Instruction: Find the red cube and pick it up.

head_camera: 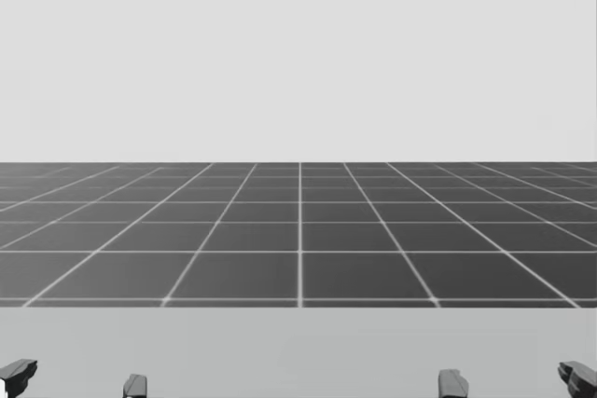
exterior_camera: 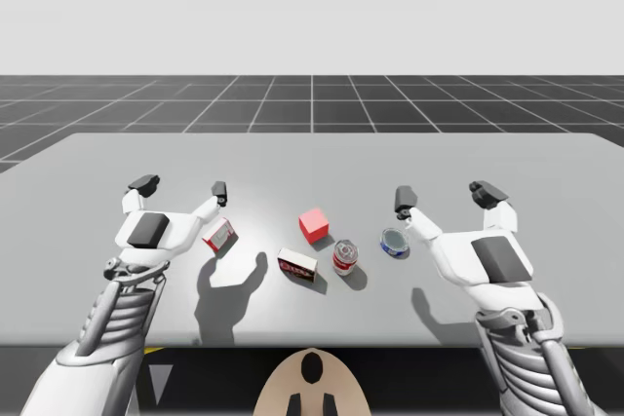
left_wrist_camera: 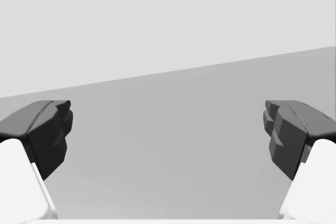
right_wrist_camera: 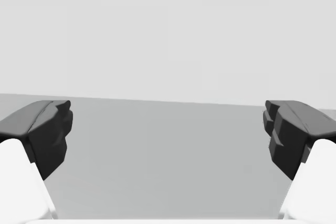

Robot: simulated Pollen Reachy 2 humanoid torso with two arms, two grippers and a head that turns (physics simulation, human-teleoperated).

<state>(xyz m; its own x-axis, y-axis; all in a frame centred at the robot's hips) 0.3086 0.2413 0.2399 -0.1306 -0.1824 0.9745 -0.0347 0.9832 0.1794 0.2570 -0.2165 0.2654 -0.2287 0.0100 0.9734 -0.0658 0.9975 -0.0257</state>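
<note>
The left tool (exterior_camera: pixel 182 188) is held spread wide and empty above the worktop (exterior_camera: pixel 312 158), just beside a red-and-white box (exterior_camera: pixel 218 235). A flat box (exterior_camera: pixel 297 265) lies near the front of the red cube (exterior_camera: pixel 313 226), which sits mid-worktop, apart from both tools, with a red can (exterior_camera: pixel 345 257) close by. A descent from above is advised, with the fingers set across free sides. A blue can (exterior_camera: pixel 394 242) lies beside the right tool (exterior_camera: pixel 445 196), likewise spread and empty. Open room is offered behind the cube, toward the far edge.

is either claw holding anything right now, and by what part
Nothing is held. The left claw and right claw are open and empty; the red cube sits on the table.
</note>
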